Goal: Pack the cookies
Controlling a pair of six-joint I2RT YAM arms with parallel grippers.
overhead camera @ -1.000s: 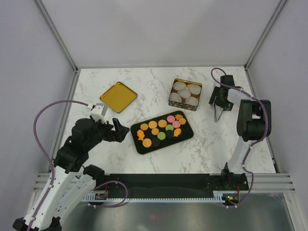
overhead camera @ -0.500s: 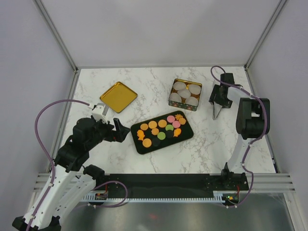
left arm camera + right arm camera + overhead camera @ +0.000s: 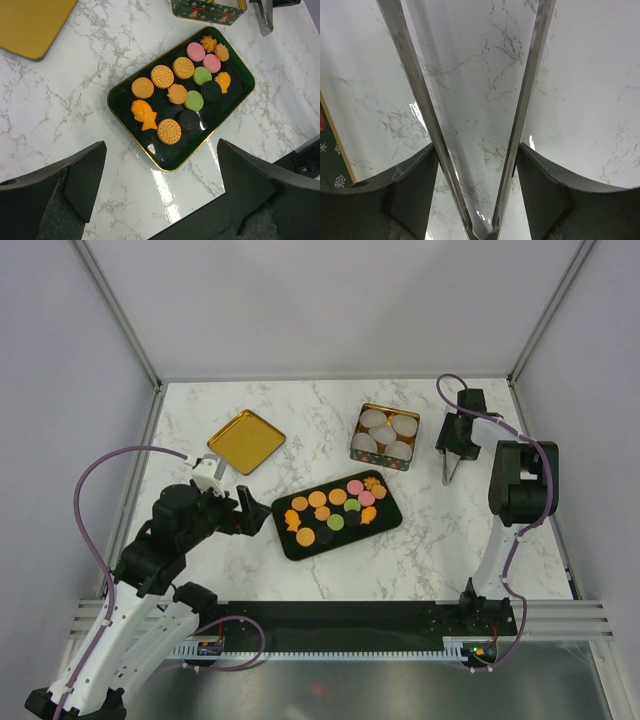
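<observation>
The cookies [image 3: 335, 512], orange, pink, green and black, lie in rows on a black tray [image 3: 290, 545] at mid-table; the left wrist view shows them [image 3: 177, 94] on that tray [image 3: 170, 162]. My left gripper [image 3: 245, 513] is open and empty, left of the tray, jaws wide apart [image 3: 161, 148]. My right gripper [image 3: 456, 438] is at the far right, closing on metal tongs [image 3: 450, 468] whose tips point towards me. In the right wrist view the tongs [image 3: 415, 80] splay open between my fingers [image 3: 477, 165], over bare marble.
A decorated tin [image 3: 386, 435] holding white paper cups stands behind the tray, just left of the tongs; its green wall shows in the right wrist view [image 3: 327, 160]. A gold lid [image 3: 246, 441] lies at the back left. Grey walls enclose the table.
My right gripper has shifted slightly back with the tongs, which now hang straighter. The left arm has hardly moved.
</observation>
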